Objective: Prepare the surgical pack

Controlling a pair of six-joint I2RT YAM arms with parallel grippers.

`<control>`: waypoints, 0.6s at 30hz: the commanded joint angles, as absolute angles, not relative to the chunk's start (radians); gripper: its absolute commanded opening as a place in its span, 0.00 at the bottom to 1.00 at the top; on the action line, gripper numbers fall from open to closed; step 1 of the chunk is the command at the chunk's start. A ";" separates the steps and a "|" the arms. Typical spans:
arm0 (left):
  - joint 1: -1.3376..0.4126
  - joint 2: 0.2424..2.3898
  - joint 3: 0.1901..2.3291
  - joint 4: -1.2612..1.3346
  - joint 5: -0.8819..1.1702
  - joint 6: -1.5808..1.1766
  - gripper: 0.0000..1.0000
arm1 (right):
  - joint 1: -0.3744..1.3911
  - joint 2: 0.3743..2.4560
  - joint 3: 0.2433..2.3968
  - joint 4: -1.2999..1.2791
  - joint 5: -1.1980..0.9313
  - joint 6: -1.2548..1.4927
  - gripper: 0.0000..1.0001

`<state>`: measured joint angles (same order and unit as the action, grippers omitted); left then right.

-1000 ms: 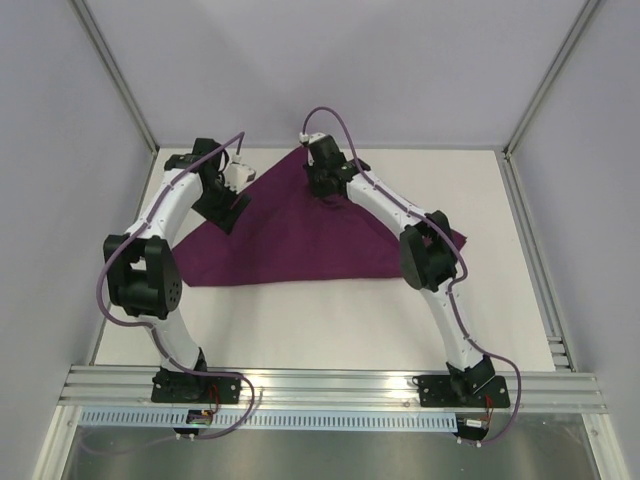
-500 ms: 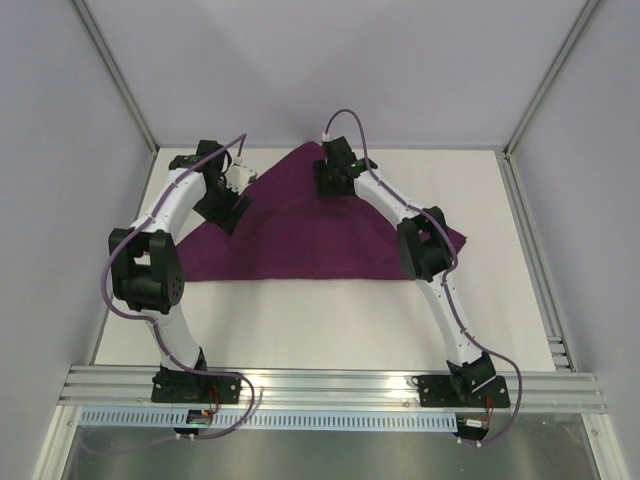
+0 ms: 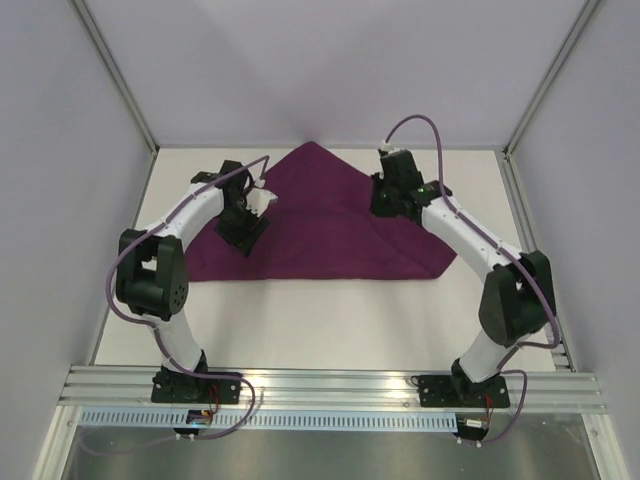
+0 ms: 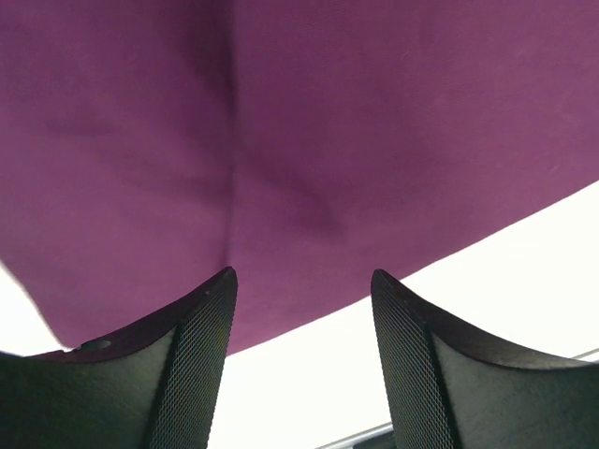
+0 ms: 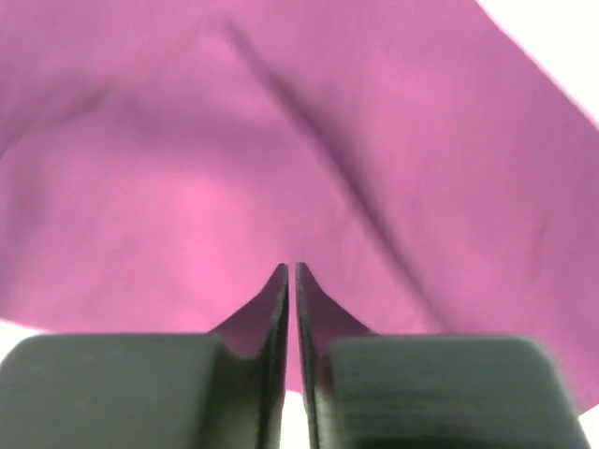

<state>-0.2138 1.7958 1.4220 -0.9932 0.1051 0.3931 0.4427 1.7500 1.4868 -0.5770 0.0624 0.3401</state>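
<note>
The deep-purple cloth [image 3: 320,225] lies on the white table as a broad triangle, its peak toward the back wall. It is creased, and no other item of the surgical pack shows. My left gripper [image 3: 246,228] hovers over the cloth's left part. In the left wrist view that gripper [image 4: 301,274] is open, and only cloth [image 4: 328,140] and bare table show between its fingers. My right gripper [image 3: 386,200] is over the cloth's back right edge. Seen from the right wrist, it [image 5: 290,267] is shut with only a hairline gap, holding nothing, with cloth [image 5: 187,187] below.
White table [image 3: 330,320] stretches from the cloth to the aluminium rail [image 3: 330,385] at the near edge, where both arm bases are bolted. White walls and metal posts [image 3: 115,75] close in the left, back and right sides.
My right arm has swung from the cloth's peak to its back right edge, elbow now far right. The cloth's right corner has drawn in. My left gripper has shifted slightly right, over the cloth.
</note>
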 commanded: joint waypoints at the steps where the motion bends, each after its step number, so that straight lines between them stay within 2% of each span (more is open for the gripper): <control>1: -0.241 1.831 1.434 -0.936 0.144 0.350 0.67 | 0.460 1.692 1.268 -0.419 -0.095 0.462 0.00; 2: -0.241 1.880 1.452 -0.928 0.147 0.341 0.66 | 0.460 1.690 1.181 -0.390 -0.107 0.512 0.01; 6: -0.241 1.973 1.479 -0.919 0.117 0.319 0.63 | 0.460 1.701 1.048 -0.281 -0.106 0.580 0.01; 13: -0.241 2.055 1.471 -0.902 0.097 0.318 0.63 | 0.416 1.790 1.051 -0.314 -0.081 0.574 0.00; 17: -0.241 2.046 1.463 -0.900 0.094 0.325 0.63 | 0.382 1.700 1.048 -0.379 -0.063 0.566 0.01; 18: -0.241 2.042 1.460 -0.899 0.097 0.325 0.63 | 0.374 1.631 1.033 -0.391 -0.033 0.560 0.07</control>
<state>-0.2417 2.0296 1.4666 -0.9222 0.0948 0.3363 0.4011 1.7641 1.0367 -0.3672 -0.0822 0.5537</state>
